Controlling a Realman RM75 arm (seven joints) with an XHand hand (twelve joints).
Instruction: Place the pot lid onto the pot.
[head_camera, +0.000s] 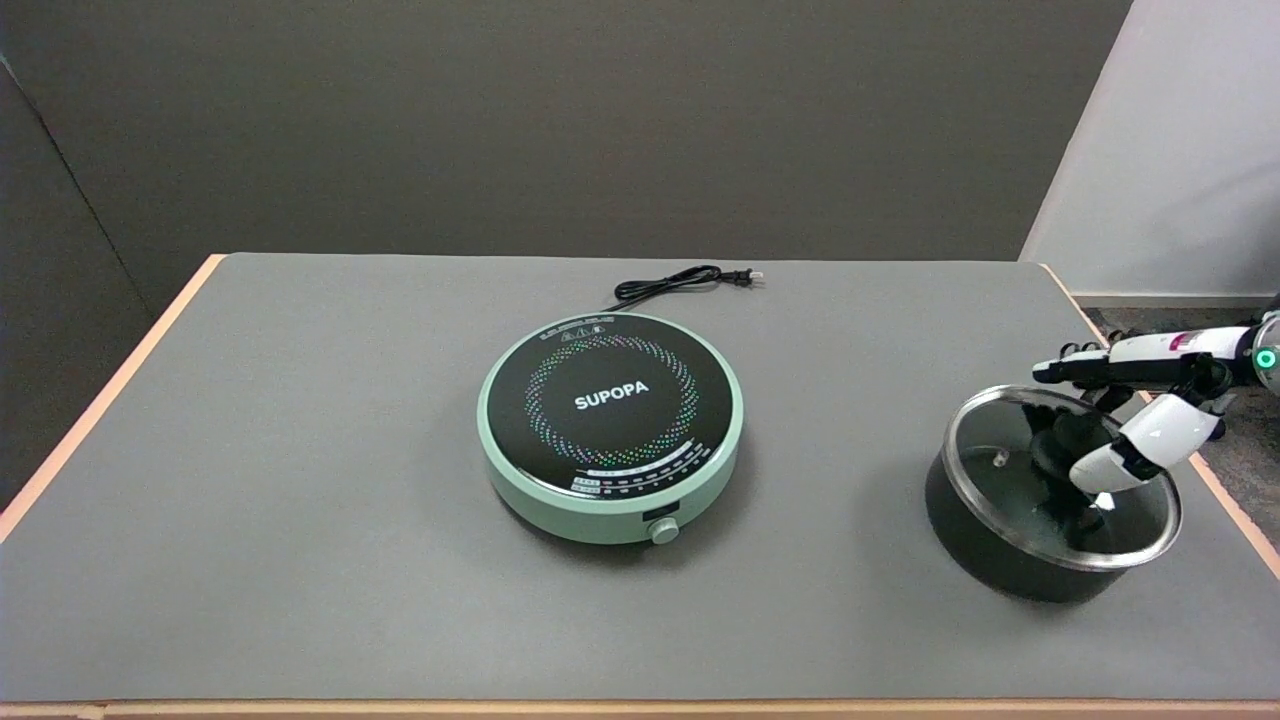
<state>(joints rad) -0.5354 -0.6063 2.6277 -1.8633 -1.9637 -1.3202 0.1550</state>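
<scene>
A black pot (985, 555) stands near the table's right edge. The glass pot lid (1000, 480), rimmed in steel, lies across the pot's top, its rim overhanging a little to the right. My right hand (1140, 405) reaches in from the right above the lid. Its thumb and a dark finger hang open beside the lid's black knob (1052, 450), while the other fingers stretch out level over the lid's far rim. Part of the knob is hidden behind the thumb.
A mint-green induction cooker (610, 425) with a black top sits at the table's middle, its black cord (680, 282) coiled behind it. The table's right edge (1225, 510) runs just beside the pot. Grey tabletop (250, 480) stretches to the left.
</scene>
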